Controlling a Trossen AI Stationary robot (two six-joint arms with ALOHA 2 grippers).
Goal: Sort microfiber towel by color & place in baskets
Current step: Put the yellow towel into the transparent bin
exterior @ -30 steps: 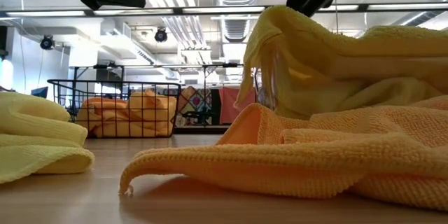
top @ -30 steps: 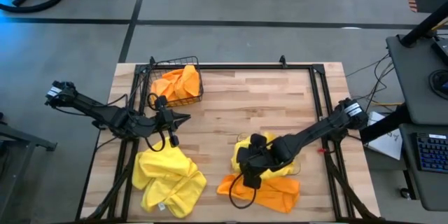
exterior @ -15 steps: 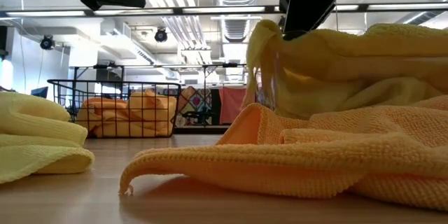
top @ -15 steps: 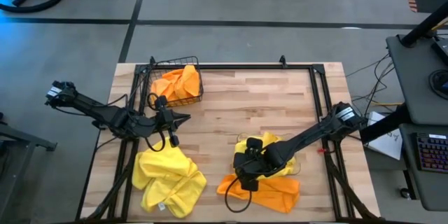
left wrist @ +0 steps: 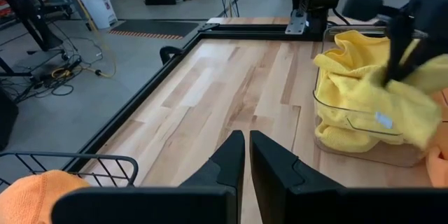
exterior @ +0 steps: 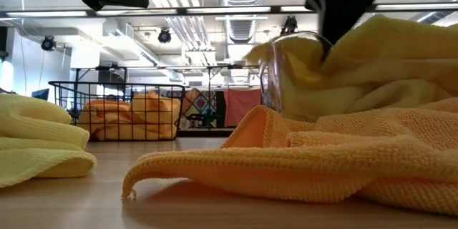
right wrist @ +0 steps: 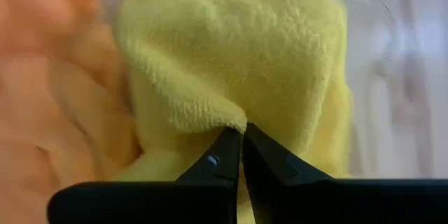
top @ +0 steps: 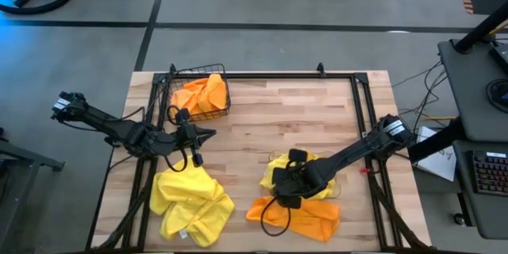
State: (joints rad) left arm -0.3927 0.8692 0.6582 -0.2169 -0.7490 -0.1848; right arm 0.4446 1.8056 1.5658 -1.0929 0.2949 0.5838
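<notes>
My right gripper (top: 279, 193) is down at a yellow microfiber towel (top: 295, 168) that fills the clear plastic bin (exterior: 283, 79) near the table's front right, and it is shut on that towel. Orange towels (top: 298, 214) lie on the table in front of the bin. A second heap of yellow towels (top: 190, 202) rests on the table at the front left. The wire-mesh basket (top: 176, 87) at the far left holds orange towels (top: 202, 94). My left gripper (top: 211, 134) hovers shut and empty between that basket and the yellow heap. My right gripper pinches a raised fold of the yellow towel (right wrist: 222, 115) between its two fingertips (right wrist: 225, 147). The fingers come slanting down from the table's right side. The rest of the towel lies slack in the clear bin.
Black frame rails (top: 361, 119) run along the table's left, right and far sides. Bare wood (top: 278, 119) lies between the wire basket and the clear bin.
My right gripper has shut on a fold of the yellow towel and shifted slightly toward the table's right. The towel part that hung over the bin's corner has shifted, and the towel still drapes over part of the bin's rim.
</notes>
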